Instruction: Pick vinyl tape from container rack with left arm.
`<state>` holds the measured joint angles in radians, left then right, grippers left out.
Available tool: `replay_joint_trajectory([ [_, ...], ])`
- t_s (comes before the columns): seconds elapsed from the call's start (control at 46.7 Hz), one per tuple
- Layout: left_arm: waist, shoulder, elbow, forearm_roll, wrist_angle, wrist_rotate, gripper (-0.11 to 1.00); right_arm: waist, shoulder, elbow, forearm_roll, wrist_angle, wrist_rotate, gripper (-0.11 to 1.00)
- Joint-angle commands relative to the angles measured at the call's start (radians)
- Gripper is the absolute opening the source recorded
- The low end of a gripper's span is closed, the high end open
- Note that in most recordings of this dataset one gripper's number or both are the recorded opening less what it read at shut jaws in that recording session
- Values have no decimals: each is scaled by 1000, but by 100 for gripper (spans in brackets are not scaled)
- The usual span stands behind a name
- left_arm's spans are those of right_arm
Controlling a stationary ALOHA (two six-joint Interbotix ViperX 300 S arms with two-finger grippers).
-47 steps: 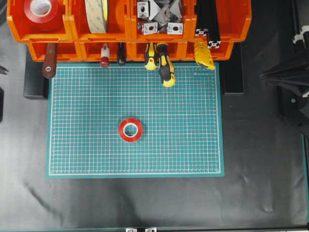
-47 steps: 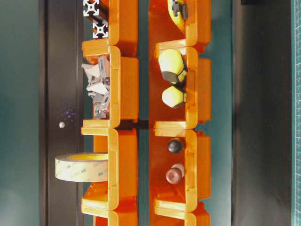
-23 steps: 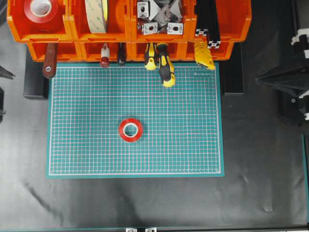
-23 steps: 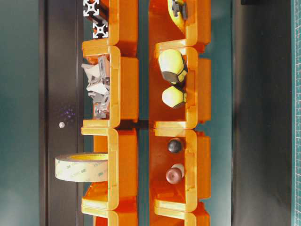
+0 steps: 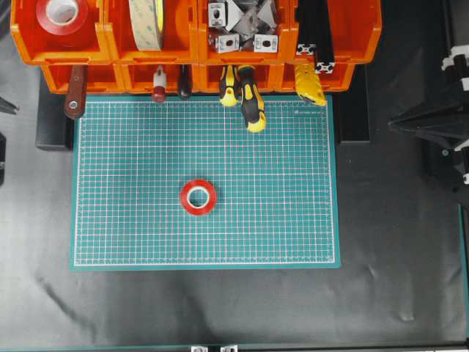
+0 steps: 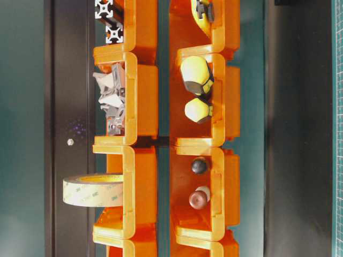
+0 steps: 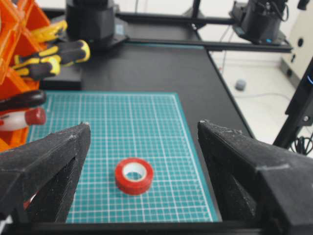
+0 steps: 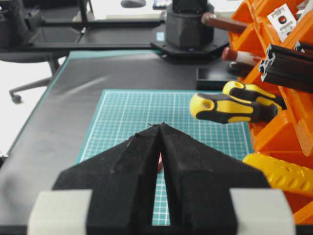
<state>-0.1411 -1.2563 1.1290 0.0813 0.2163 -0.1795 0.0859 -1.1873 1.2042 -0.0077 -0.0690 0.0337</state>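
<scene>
The left gripper (image 7: 143,126) is hovering with jaws wide apart, ready for reaching the vinyl tape (image 5: 62,15), which is lying in the end bin of the container rack (image 5: 110,53). The right gripper (image 8: 160,126) is pressed together, out of the way.

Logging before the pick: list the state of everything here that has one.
Left gripper, fingers open, empty.
Right gripper, fingers shut, empty.
Loose red tape, flat on the mat.
Racked red tape, flat in a container rack bin.
Cream tape, on edge.
</scene>
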Motion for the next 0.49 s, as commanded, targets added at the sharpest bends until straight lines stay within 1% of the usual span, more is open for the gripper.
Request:
replay_joint_trajectory([
  [0.0, 3, 15, -17, -2, -11, -2, 85, 8, 15, -18, 3, 5, 2, 0],
  [0.471, 2, 20, -14, -3, -12, -2, 85, 9, 23, -9, 3, 51, 0, 0],
])
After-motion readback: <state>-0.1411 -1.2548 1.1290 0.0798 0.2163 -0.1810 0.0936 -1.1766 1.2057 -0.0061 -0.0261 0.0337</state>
